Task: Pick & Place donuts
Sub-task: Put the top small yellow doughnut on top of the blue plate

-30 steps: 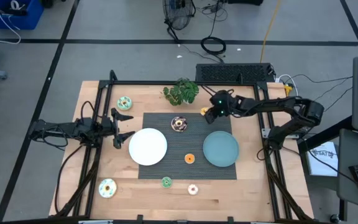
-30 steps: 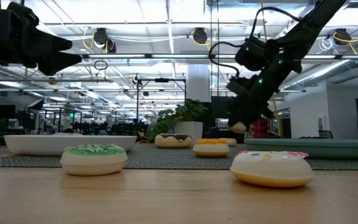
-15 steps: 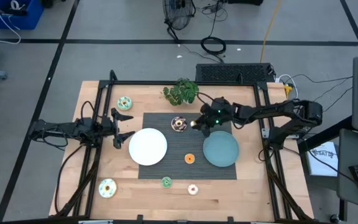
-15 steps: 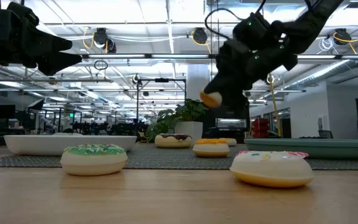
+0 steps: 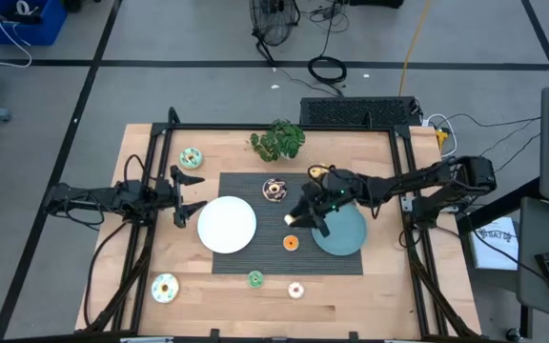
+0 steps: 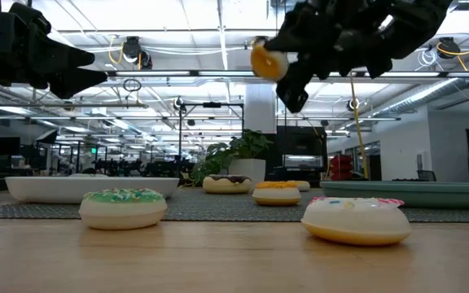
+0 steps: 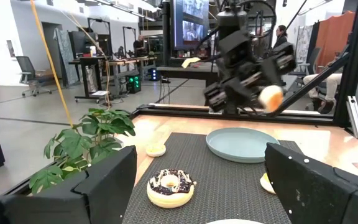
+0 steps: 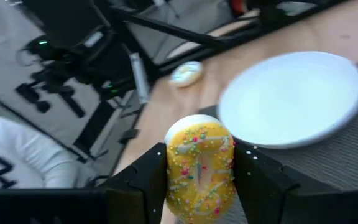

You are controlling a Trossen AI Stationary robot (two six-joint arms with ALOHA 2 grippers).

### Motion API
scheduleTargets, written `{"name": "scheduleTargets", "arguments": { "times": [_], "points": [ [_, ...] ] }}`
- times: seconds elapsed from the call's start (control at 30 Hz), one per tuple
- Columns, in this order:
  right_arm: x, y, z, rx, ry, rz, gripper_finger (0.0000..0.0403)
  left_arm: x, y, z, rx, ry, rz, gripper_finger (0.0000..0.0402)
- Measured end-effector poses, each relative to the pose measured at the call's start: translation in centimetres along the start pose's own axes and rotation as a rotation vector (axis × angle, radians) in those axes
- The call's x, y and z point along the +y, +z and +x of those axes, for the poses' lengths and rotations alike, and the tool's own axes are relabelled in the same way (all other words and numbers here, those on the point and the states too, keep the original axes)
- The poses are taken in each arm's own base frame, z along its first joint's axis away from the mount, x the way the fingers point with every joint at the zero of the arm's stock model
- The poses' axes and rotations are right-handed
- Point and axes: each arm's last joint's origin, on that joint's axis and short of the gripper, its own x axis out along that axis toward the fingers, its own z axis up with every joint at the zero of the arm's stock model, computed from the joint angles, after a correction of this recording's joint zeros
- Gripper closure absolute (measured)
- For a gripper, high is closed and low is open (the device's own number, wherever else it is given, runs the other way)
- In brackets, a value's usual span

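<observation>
My right gripper (image 5: 296, 218) is shut on a yellow sprinkled donut (image 8: 199, 169) and hangs high over the dark mat (image 5: 255, 257), between the white plate (image 5: 227, 225) and the teal plate (image 5: 343, 234). Loose donuts rest flat: a chocolate one (image 5: 274, 190) and an orange one (image 5: 291, 242) on the mat, a green (image 5: 255, 278), a pink (image 5: 295, 290) and two pale green ones (image 5: 164, 287) (image 5: 191, 158) on the wood. My left gripper (image 5: 194, 192) waits open left of the white plate, touching nothing. My right gripper pinches the yellow donut between its two fingers (image 8: 151, 180), which sit on opposite sides of the ring's outer rim (image 8: 174, 177). The donut stands on edge in the hold, its iced face toward the wrist camera. It is lifted well clear of the mat (image 6: 267, 62).
A leafy plant (image 5: 277, 139) stands at the far edge of the table. Another small yellowish donut (image 7: 156, 149) lies on the wood between plant and teal plate. A black frame (image 5: 155, 152) borders the wooden table top. Bare wood lies along the near edge (image 5: 370, 295).
My right gripper has carried the yellow donut from the far edge beside the plant toward the near side and leftward, out over the mat, rising steadily. The donut has gone from table height to well above the plates. The left arm has kept still.
</observation>
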Motion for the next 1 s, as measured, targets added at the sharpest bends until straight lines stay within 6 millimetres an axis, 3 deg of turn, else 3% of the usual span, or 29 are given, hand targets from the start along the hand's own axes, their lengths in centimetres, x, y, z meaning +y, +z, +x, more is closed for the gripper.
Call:
{"name": "scheduleTargets", "arguments": {
  "times": [0.43,0.67,0.87,1.0],
  "points": [
    [5.7,-1.9,2.0,0.03,0.212,-0.049,0.0247,0.0,0.0,0.0,0.0,0.0,0.0,0.0052],
    [7.5,-3.2,2.4,0.1,0.276,-0.033,0.0247,0.0,0.0,0.0,-0.001,0.0,0.0,0.0052],
    [8.2,-3.6,1.8,0.262,0.403,0.101,0.0247,0.0,0.0,0.0,0.0,0.0,0.0,0.0052],
    [8.7,-3.4,0.5,0.288,0.397,0.087,0.0247,0.0,0.0,0.0,0.0,0.0,0.0,0.0052]
  ]
}}
